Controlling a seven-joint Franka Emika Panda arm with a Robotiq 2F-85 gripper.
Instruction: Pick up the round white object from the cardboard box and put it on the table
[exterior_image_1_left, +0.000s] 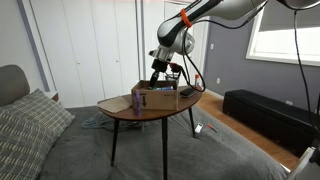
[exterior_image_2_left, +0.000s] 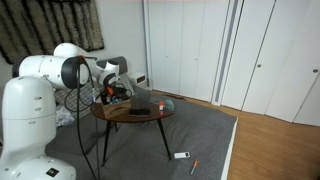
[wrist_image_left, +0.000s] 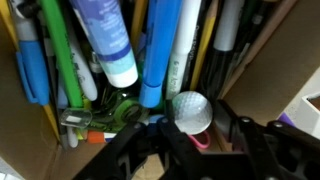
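Round white object (wrist_image_left: 191, 110) lies low in the cardboard box (exterior_image_1_left: 165, 97), crowded by markers (wrist_image_left: 155, 50) and pens. Your gripper (wrist_image_left: 192, 132) sets its dark fingers close on either side of it. The wrist view does not show whether they have clamped the ball or only bracket it. The box stands on the table (exterior_image_1_left: 150, 112), beside a small purple container (exterior_image_1_left: 138, 99). The risks as you lift: a shallow pinch could squirt the smooth ball free, or a finger could snag a neighbouring marker and drag it, or the light box, upward.

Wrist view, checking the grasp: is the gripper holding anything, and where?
Cannot tell: the round white ball sits between the fingers of the gripper, contact unclear.
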